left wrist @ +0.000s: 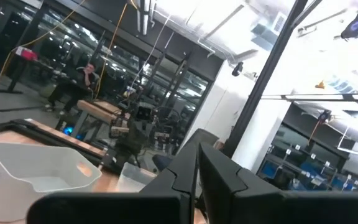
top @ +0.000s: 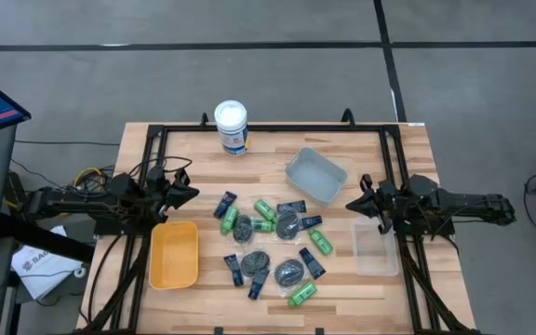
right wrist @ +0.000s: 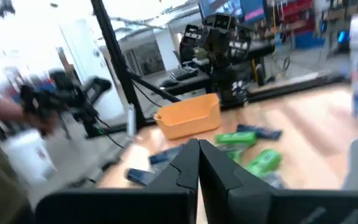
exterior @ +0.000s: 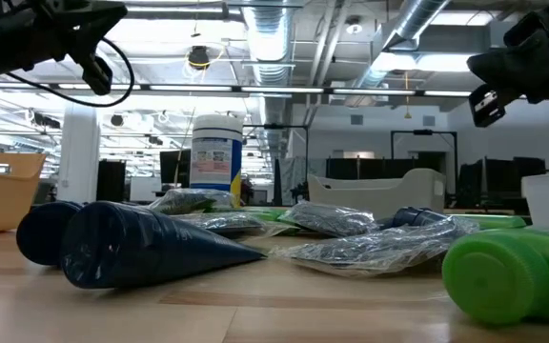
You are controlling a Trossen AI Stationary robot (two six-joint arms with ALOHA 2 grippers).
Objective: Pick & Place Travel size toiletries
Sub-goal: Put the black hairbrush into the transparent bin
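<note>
Toiletries [top: 273, 244] clustered lower-centre of worktop [top: 408, 288] — between both arms. Left claw [top: 186, 189] nearer top-left navy tube [top: 224, 204]; right claw [top: 359, 197] between grey bin and clear container — both pinched narrow, empty.

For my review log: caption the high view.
Left gripper and right gripper, both shut, flank scattered toiletries.

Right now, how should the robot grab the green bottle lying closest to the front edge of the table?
Probably from straight above, pinching the green bottle across the middle of its body. It lies flat on the table with bare wood beside it, so fingers can drop on both long sides. The right gripper seems nearer.
</note>
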